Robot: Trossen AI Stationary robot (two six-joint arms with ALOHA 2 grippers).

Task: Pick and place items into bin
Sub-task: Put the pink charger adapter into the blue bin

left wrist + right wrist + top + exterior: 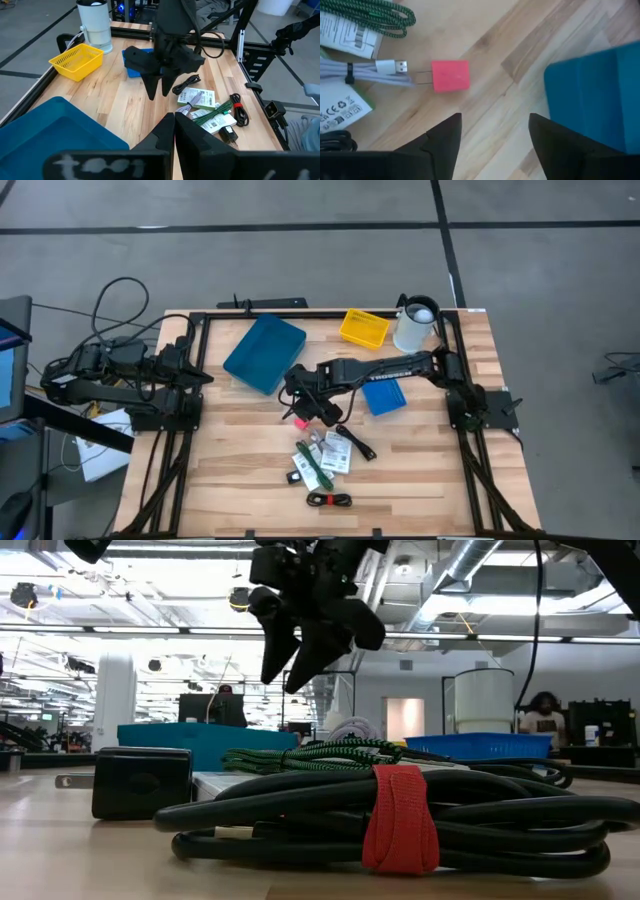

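The items lie in a loose pile near the table's near-middle: white printed cards [335,452], a green braided cord [367,14], a grey USB cable [367,72], a black plug block [140,780] and a black cord bound by a red strap [400,820]. A small red-pink plug [450,76] lies flat on the wood, apart from the pile. My right gripper [492,135] hangs open above the table, just off the pink plug, fingers pointing down. My left gripper [174,131] is shut, drawn back at the table's left edge.
A large teal bin [263,352] sits just left of my right gripper. A yellow basket [364,328], a white cylinder [415,325] and a small blue tray [385,396] stand toward the far right. Bare wood [230,460] lies near left.
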